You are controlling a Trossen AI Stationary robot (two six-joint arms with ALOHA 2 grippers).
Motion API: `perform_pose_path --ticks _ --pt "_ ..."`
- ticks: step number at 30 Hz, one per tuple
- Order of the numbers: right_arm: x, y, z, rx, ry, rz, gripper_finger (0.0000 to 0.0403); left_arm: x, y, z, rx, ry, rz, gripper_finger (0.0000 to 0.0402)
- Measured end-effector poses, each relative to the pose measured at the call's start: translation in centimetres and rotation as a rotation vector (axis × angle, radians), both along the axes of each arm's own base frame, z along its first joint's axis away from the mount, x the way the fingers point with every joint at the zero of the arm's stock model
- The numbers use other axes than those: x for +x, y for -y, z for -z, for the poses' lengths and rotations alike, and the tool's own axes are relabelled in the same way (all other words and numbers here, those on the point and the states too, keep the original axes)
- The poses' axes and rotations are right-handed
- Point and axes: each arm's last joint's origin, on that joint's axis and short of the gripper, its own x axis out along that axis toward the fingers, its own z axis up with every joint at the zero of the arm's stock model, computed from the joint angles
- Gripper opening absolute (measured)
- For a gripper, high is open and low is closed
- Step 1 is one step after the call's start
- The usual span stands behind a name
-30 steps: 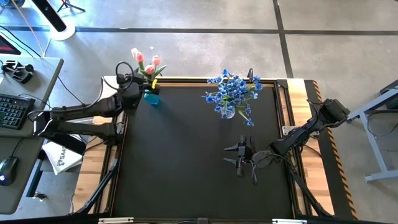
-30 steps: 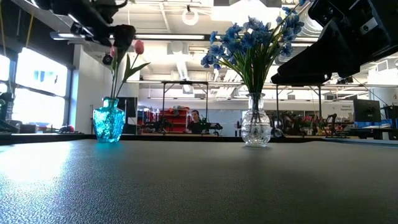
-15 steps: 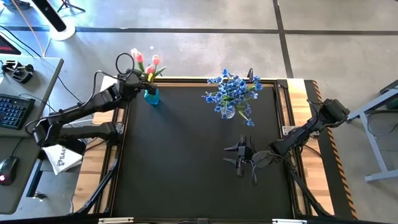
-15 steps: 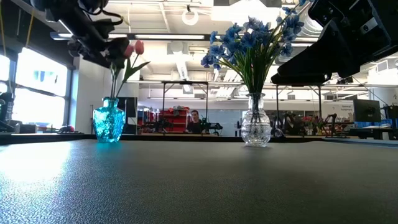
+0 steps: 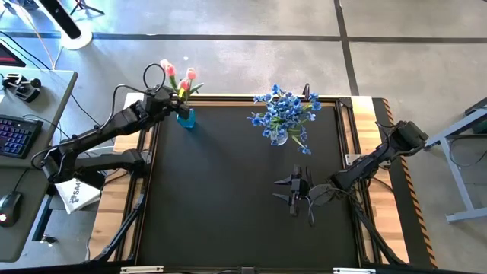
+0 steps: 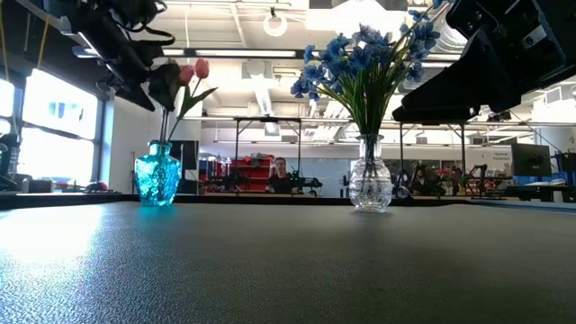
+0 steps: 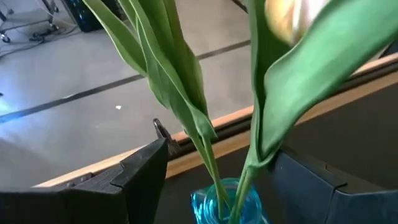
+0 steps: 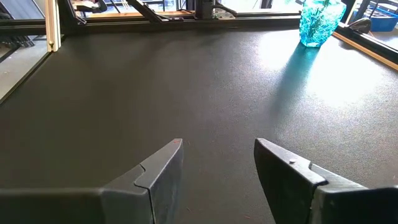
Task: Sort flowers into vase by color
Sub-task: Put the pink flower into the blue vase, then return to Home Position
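Observation:
Three pink tulips (image 5: 183, 80) stand with their stems in a turquoise glass vase (image 5: 185, 118) at the table's far left corner; the same vase (image 6: 158, 177) shows in the low view. A bunch of blue blossoms (image 5: 284, 113) stands in a clear glass vase (image 6: 370, 184) at the far middle. My left gripper (image 7: 221, 158) is open beside the tulips, above the turquoise vase (image 7: 227, 202). The green stems and leaves (image 7: 186, 106) rise between its fingers, apart from them. My right gripper (image 8: 217, 152) is open and hovers low over the bare mat right of centre.
The black mat (image 5: 228, 198) has free room over its middle and near half. Wooden side rails (image 5: 365, 129) run along the table. A desk with a keyboard (image 5: 15, 133) stands left of it. A person (image 6: 283, 175) sits far off in the room behind.
My left gripper has moved slightly lower around the tulip stems. The tulips stay upright in the turquoise vase.

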Motion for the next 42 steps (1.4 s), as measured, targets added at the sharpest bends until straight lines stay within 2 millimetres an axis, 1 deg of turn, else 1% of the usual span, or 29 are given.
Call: perform_pose_path --ticks 4,6,15,19,23,27,29,32,36,39,42 --pt "0.0 0.0 0.0 0.0 0.0 -0.001 0.0194 0.0 0.2 0.2 -0.044 0.007 0.025 0.0255" --pt "0.0 0.0 0.0 0.0 0.0 0.0 0.0194 -0.1 0.4 0.0 -0.085 0.001 0.052 0.0255" --pt "0.0 0.0 0.0 0.003 0.001 0.001 0.0194 -0.5 1.5 -2.4 -0.198 0.009 0.055 0.0255" --pt "0.0 0.0 0.0 0.007 0.001 0.002 0.0194 -0.1 2.4 -3.3 -0.224 0.025 0.094 0.0255" --pt "0.0 0.0 0.0 0.007 0.001 0.002 0.0194 1.3 3.9 -3.6 -0.247 0.062 0.276 0.0255" --pt "-0.2 -0.4 -0.1 0.021 -0.002 -0.042 0.0194 3.1 6.1 -3.6 -0.214 0.129 0.454 0.0255" --pt "-0.5 -0.6 -0.7 0.033 0.009 -0.065 0.0194 4.0 7.3 -3.5 -0.186 0.155 0.544 0.0255" --pt "-1.4 -0.7 -1.8 0.02 0.011 -0.094 0.0194 5.1 9.1 -3.6 -0.114 0.209 0.664 0.0255" --pt "-2.9 -0.4 -3.4 0.02 0.004 -0.116 0.0194 6.1 11.0 -2.7 -0.019 0.264 0.8 0.0255" --pt "-4.0 0.0 -4.4 0.0 -0.007 -0.135 0.0184 6.5 11.9 -2.1 0.048 0.337 0.869 0.0255" --pt "-5.1 0.8 -5.0 -0.028 -0.037 -0.14 0.0162 6.7 12.4 -1.1 0.087 0.377 0.904 0.0255"
